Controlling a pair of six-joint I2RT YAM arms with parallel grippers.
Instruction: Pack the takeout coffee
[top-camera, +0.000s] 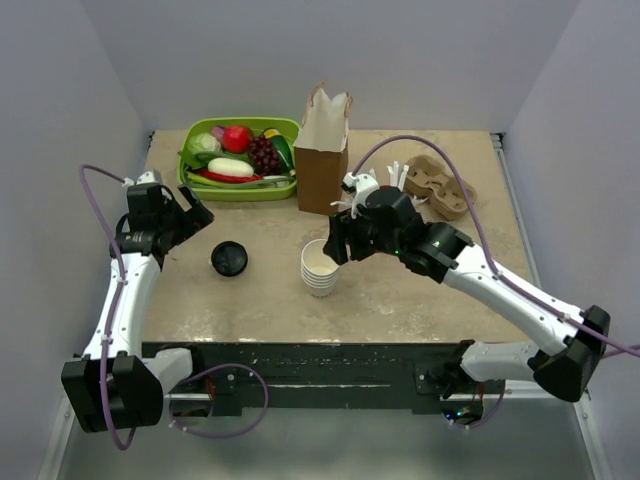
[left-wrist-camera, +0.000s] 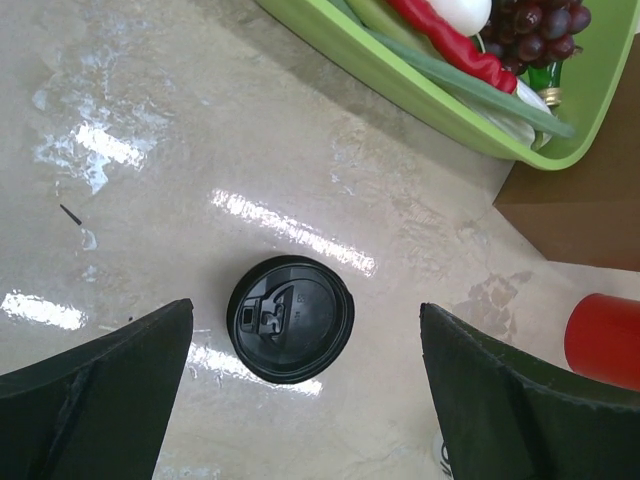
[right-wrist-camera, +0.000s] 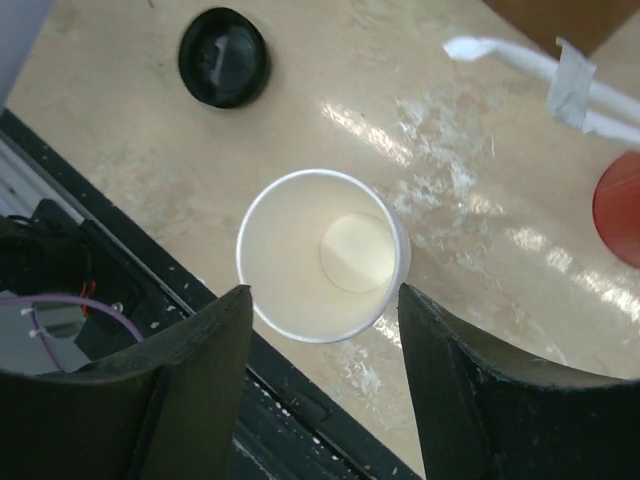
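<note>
**Takeout coffee: we find no lidded cup, only its parts apart**

Our left gripper (left-wrist-camera: 306, 303) holds its jaws wide apart, gripping nothing. Below the gap, a black sip lid (left-wrist-camera: 290, 318) lies alone on the table (left-wrist-camera: 150, 120), clear of both fingers. Beyond those jaws runs the wall of a green tray (left-wrist-camera: 420, 110) of toy produce, and off to their right is the corner of a brown paper bag (left-wrist-camera: 580, 215).

Our right gripper (right-wrist-camera: 325, 287) also has its jaws spread. Between them and below sits the open mouth of the top cup in a stack of lidless white cups (right-wrist-camera: 320, 255). The fingers overlap its near rim in the wrist view, and we cannot tell whether they touch it. The same lid lies well off to the left beyond these jaws. A red object (right-wrist-camera: 620, 205) shows at their right edge, too cropped to name. Past the wrist, a cardboard cup carrier (top-camera: 437, 185) rests beside the bag.
</note>
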